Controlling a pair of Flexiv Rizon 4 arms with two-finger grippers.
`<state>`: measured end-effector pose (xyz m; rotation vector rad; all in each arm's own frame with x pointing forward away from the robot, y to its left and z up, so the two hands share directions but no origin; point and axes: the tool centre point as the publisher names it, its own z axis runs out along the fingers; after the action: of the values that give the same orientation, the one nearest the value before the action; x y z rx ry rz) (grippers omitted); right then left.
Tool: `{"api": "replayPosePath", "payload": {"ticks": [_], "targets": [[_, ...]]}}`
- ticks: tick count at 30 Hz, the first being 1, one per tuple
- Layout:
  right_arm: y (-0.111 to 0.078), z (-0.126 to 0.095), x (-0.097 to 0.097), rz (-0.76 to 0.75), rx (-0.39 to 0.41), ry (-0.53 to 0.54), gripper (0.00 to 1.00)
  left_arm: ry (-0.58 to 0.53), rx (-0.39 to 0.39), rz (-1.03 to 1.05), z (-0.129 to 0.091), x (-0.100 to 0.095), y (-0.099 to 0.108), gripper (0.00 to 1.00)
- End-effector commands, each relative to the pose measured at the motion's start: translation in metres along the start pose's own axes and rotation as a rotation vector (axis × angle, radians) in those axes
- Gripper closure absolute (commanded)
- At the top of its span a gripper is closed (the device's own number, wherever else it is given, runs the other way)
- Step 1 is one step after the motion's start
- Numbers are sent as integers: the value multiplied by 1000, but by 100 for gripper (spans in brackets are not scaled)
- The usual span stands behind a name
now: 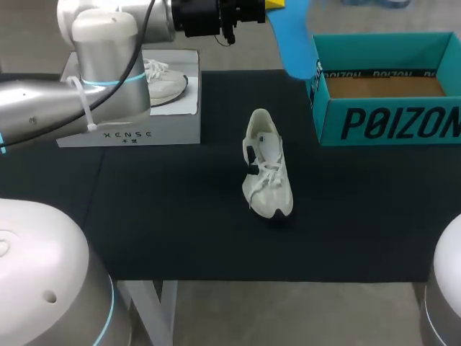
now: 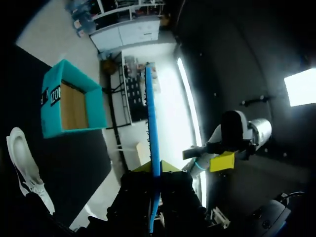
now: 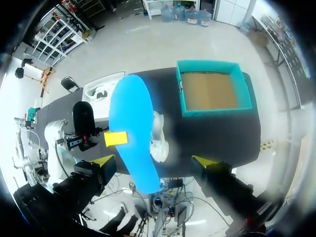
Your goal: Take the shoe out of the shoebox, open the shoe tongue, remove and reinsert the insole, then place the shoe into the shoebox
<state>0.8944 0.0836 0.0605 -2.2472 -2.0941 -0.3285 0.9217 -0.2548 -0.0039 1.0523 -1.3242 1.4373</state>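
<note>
Aloft, left gripper (image 2: 155,168) tight on blue insole (image 2: 150,123), right gripper (image 3: 152,160) wide apart; shoe (image 1: 268,176) on mat (image 1: 180,231), clear of shoebox (image 1: 389,122).

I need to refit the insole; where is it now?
In the head view the blue insole is in the air, gripped in the left claw, toward the far side of the table, beside the teal shoebox, beyond the white shoe.

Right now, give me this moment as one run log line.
shoe: on table, outside shoebox | shoebox: empty | left gripper: shut on blue insole | right gripper: open
</note>
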Motion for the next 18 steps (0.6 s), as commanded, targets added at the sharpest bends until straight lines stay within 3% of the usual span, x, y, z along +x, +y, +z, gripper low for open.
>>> {"api": "replayPosePath", "payload": {"ticks": [1, 7, 10, 11, 12, 13, 18], "targets": [[1, 0, -5, 1, -3, 3, 0, -101, 87, 360, 0, 5, 6, 100], [0, -4, -4, 23, -43, 109, 0, -64, 114, 409, -1, 8, 7, 100], [0, -5, -3, 31, -54, 146, 0, -101, 90, 943, 1, 11, 17, 100], [0, -5, -4, 31, -50, 141, 0, -61, 91, 956, 2, 11, 17, 100], [0, -4, -4, 32, -48, 141, 0, -55, 129, 1063, 2, 13, 16, 100], [0, -3, -4, 34, -44, 147, 0, -82, 114, 1250, 2, 11, 16, 100], [1, -3, -5, 47, -46, 174, 0, -38, 167, 1360, 1, 7, 13, 100]]}}
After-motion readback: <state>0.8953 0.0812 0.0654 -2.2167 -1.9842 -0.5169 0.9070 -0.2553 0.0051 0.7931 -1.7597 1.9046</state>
